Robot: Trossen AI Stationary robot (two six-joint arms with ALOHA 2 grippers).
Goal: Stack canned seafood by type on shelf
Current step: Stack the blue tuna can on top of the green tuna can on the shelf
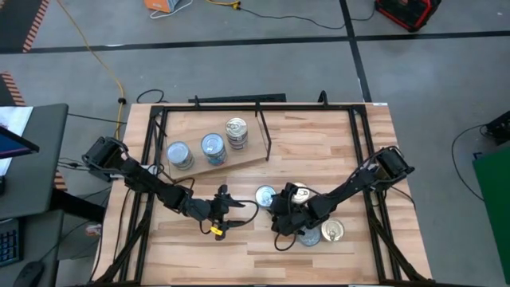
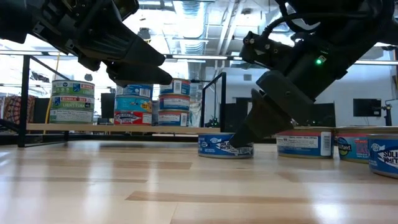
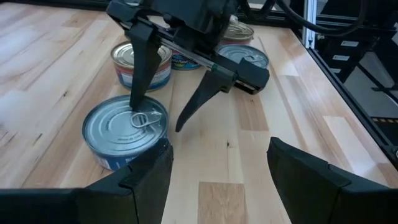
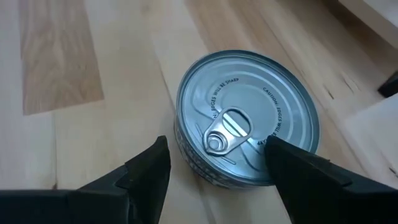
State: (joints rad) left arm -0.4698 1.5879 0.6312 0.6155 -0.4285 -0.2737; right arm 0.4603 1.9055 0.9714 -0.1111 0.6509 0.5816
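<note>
On shelf (image 1: 239, 164): three stacks done (sorted by label, seemingly).
Beside shelf: silver-lidded tin (image 1: 265, 195), several more unstacked.
Right gripper (image 1: 276, 209): fingers spread, one over that tin's lid, the other beside it.
Left gripper (image 1: 229, 211): spread, empty, nearby.

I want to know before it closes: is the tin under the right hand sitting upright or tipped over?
Upright. The silver-lidded tin sits flat on the tabletop, pull-tab lid facing up, with one finger of the open right hand over it.

1. High view: whole table (image 1: 319, 143) seen straight down from overhead.
2. Low view: taken at tabletop height, level across the table, room behind.
3. Wrist views: left looks across the table at several tins, right is set close over one silver-lidded tin (image 3: 125, 129), also seen from overhead.
</note>
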